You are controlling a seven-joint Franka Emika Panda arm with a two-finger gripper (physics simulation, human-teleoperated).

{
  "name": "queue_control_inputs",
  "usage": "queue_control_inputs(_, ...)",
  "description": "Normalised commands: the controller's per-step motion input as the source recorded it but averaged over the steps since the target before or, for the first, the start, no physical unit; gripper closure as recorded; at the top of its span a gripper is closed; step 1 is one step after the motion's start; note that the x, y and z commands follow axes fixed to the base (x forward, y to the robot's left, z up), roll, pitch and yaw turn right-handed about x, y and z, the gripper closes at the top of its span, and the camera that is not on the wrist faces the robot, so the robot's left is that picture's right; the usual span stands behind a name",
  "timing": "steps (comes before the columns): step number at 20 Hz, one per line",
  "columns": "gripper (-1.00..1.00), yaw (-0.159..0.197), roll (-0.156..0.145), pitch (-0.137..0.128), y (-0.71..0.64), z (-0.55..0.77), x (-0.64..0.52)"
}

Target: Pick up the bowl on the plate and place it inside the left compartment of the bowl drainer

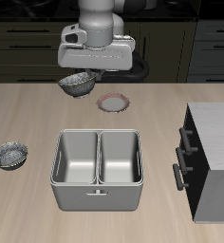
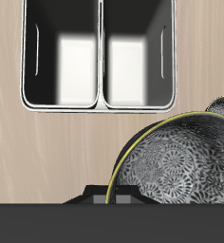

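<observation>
**Speckled bowl aloft behind the drainer**

Held in the air: the bowl [image 1: 76,84], grey metallic with a dark speckled pattern, tilted, clamped by its rim in the gripper [image 1: 85,76], well above the tabletop and off the plate [image 1: 115,102]. Seen close in the wrist view as a patterned dome with a thin yellowish rim [image 2: 176,161]; fingers themselves mostly hidden behind it. Plate bare, reddish-pink rim, pale centre, lying flat just beside the lifted bowl, farther back than the bowl drainer [image 1: 96,169].

Drainer near the table's front edge: grey metal tub, rounded rim, small handle on the front wall, split by a central wall into two equal wells, both holding nothing; same pair of wells visible in the wrist view [image 2: 97,57]. Left compartment [image 1: 121,158] unfilled.

Twin bowl [image 1: 10,154] resting on the table [image 1: 38,114], well apart from the drainer. Dark cabinet [image 1: 211,161] with three bar handles standing at the drainer's other side.

No brand, label or writing legible anywhere.
</observation>
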Motion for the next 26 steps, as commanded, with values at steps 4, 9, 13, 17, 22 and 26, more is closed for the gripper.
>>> queue_control_inputs(4,1.0,0.001,0.01,0.011,0.06,0.07,0.18)
queue_control_inputs(9,1.0,0.02,0.026,0.002,0.21,0.14,0.31)
queue_control_inputs(13,1.0,0.011,0.025,0.006,0.16,0.08,0.26)
queue_control_inputs(17,1.0,-0.001,0.018,0.019,0.12,0.0,0.22)
queue_control_inputs(22,1.0,0.002,0.019,0.019,0.1,0.01,0.25)
queue_control_inputs(26,1.0,0.01,0.024,0.02,0.16,-0.03,0.29)
